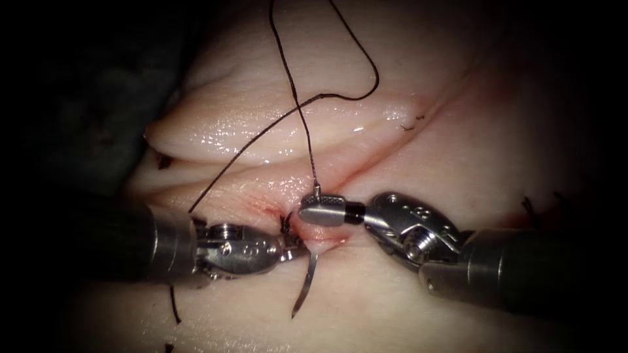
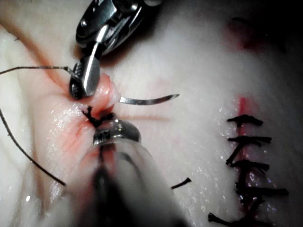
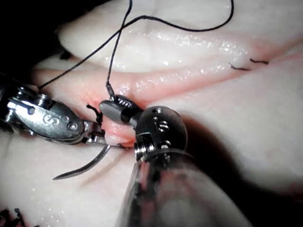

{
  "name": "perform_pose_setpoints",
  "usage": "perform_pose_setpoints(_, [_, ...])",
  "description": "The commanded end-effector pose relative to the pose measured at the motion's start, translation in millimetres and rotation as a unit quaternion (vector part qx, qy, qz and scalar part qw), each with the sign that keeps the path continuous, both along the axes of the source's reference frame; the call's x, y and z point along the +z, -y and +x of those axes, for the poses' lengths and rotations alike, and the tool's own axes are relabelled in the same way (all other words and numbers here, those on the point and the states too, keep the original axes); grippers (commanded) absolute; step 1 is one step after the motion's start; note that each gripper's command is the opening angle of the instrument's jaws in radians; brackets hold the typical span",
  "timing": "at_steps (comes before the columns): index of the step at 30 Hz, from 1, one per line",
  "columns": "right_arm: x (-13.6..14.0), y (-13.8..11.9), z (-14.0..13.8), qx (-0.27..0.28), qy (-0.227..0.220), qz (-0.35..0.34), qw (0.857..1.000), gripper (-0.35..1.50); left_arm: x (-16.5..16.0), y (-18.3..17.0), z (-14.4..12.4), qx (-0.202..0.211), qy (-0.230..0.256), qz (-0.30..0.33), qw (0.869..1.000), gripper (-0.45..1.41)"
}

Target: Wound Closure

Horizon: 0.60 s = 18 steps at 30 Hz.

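Gripping the curved steel needle (image 1: 306, 287), the right claw (image 1: 292, 247) meets glistening tissue (image 1: 458, 150).

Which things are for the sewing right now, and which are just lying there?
For the job:
- needle, in the tissue, its point sticking out
- right tool, shut on the needle's tail end
- thread
- left tool, beside the needle
- cut

Lying about:
- cut ends of thread
- finished stitches
- red fluid

tissue (image 1: 458, 150): pale pink | thread (image 1: 288, 65): black | needle (image 1: 306, 287): silver | fluid (image 1: 265, 204): red
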<state>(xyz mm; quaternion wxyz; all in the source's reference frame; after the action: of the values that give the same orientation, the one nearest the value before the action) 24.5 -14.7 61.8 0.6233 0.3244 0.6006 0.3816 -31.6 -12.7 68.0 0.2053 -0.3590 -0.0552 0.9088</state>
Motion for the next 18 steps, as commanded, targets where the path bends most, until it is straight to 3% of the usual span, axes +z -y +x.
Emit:
perform_pose_setpoints(1, [0.5,-1.1,-0.8,0.017,-0.007,-0.009,1.0,0.84,-0.4,0.5,-0.3,0.038,0.026,-0.021,0.999,0.15])
perform_pose_setpoints(2, [0.6,-1.7,-1.5,0.024,-0.013,-0.014,1.0,1.01,-0.8,0.5,-0.2,0.055,0.038,-0.03,0.997,0.15])
perform_pose_setpoints(4, [0.6,-2.5,-2.7,0.032,-0.024,-0.015,0.999,1.13,-1.8,0.5,0.0,0.087,0.068,-0.046,0.993,0.12])
perform_pose_setpoints(7, [0.9,-3.8,-5.6,0.037,-0.046,-0.022,0.998,1.3,-3.0,0.7,0.5,0.157,0.136,-0.088,0.974,0.1])
perform_pose_setpoints(12, [1.0,-3.8,-7.5,0.037,-0.055,-0.021,0.998,1.3,-3.2,0.5,0.4,0.217,0.169,-0.131,0.952,0.17])
perform_pose_setpoints(18, [1.0,-3.6,-7.8,0.036,-0.059,-0.025,0.997,1.3,-3.5,-0.6,0.8,0.257,0.175,-0.17,0.935,0.29])
